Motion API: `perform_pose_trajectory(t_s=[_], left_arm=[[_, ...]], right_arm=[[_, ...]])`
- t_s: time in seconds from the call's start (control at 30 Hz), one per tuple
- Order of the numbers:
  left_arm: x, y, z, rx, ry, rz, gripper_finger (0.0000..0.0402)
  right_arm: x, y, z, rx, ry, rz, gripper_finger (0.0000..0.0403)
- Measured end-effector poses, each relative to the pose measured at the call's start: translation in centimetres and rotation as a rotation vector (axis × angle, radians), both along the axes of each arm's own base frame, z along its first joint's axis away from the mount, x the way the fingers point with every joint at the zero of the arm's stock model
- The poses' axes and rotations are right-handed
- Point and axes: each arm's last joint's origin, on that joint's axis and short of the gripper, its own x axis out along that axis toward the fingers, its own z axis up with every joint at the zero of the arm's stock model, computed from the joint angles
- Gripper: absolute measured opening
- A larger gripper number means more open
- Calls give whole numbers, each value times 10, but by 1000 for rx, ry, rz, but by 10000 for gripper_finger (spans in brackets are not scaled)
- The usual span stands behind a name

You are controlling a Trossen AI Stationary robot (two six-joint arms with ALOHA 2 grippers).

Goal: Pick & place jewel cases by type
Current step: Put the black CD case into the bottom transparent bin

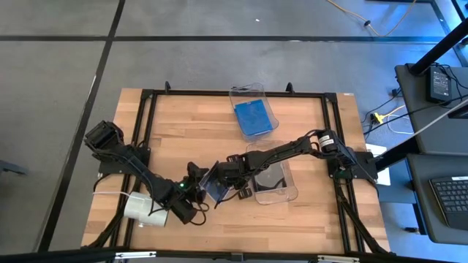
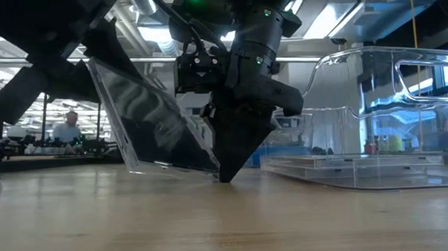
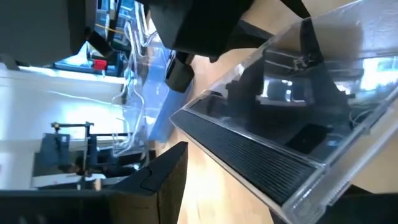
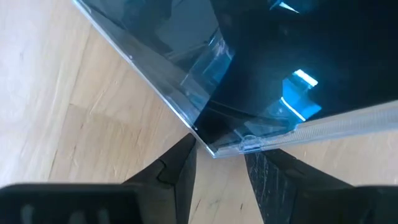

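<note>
You had blue jewel cases (image 1: 253, 117) binned, dark ones (image 1: 271, 179) binned. The right gripper's fingers had a corner of one tilted dark jewel case (image 2: 152, 121) on the bench (image 1: 183, 124); that one was left.

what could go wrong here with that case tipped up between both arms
1. The dark jewel case stands tilted on one edge on the table. The right gripper has only a corner between its fingers, so the case may slip or twist out.
2. The left gripper is at the same case; if the arms pull differently, the thin plastic could flex or crack.
3. The clear bin sits close behind, so a swing could knock it.
</note>
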Motion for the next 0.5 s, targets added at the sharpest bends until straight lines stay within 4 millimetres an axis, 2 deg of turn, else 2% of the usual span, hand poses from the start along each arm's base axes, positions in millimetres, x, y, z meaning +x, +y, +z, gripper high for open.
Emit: perform_pose_trajectory(t_s=[0.5], left_arm=[[5,-4,2,108,54,-92,182]], right_arm=[[0,0,0,-2,1,6,139]])
